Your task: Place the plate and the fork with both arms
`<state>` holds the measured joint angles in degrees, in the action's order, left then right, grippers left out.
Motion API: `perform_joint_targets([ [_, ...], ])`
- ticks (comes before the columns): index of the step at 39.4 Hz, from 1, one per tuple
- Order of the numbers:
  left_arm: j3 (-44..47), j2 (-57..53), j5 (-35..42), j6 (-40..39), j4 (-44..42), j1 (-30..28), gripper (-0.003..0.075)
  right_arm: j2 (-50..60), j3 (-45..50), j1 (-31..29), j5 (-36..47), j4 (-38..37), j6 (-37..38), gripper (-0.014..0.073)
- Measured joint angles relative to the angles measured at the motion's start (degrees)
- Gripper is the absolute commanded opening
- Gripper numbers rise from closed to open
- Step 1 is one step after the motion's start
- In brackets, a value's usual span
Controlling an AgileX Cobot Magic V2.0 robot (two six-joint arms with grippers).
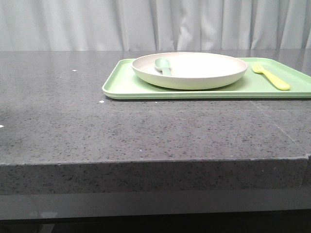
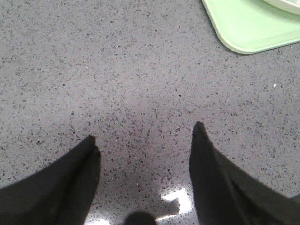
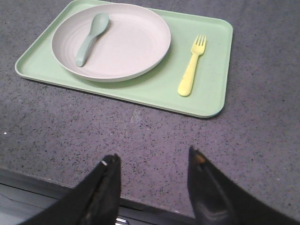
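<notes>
Judging by the layout, task looks done or nearly so: plate [image 3: 111, 42] sits on the light-green tray [image 3: 154, 91] toward its left part, w/ a grey-green spoon [image 3: 90, 37] lying inside it. Fork [image 3: 192, 71] lies flat on the tray just right of the plate, not touching it, tines pointing away from the robot. Left gripper [image 2: 145, 140] hangs over bare speckled countertop [image 1: 97, 131], jaws wide apart, nothing held. Right gripper [image 3: 152, 161] same: spread open, empty, near the table's front edge, well short of the tray. Nothing obvious left but pulling the arms back. No brands, labels or writing legible anywhere.
</notes>
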<state>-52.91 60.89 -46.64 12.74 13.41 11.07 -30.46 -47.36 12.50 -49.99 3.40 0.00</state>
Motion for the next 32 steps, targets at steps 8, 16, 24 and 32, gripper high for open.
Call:
perform_joint_targets([
  [8,0.0,0.0,0.0,0.0,0.1,0.0,0.0412,0.0,0.2,0.0,0.0,-0.1,0.0,0.0372],
  [16,0.0,0.0,0.0,0.0,0.1,0.0,0.0392,0.0,0.2,0.0,0.0,-0.1,0.0,0.0334],
  [24,0.0,0.0,0.0,0.0,0.1,0.0,0.0201,0.0,0.2,0.0,0.0,-0.1,0.0,0.0062],
  [32,0.0,0.0,0.6,0.0,0.1,0.0,-0.0018,0.0,0.2,0.0,0.0,-0.1,0.0,-0.0066],
])
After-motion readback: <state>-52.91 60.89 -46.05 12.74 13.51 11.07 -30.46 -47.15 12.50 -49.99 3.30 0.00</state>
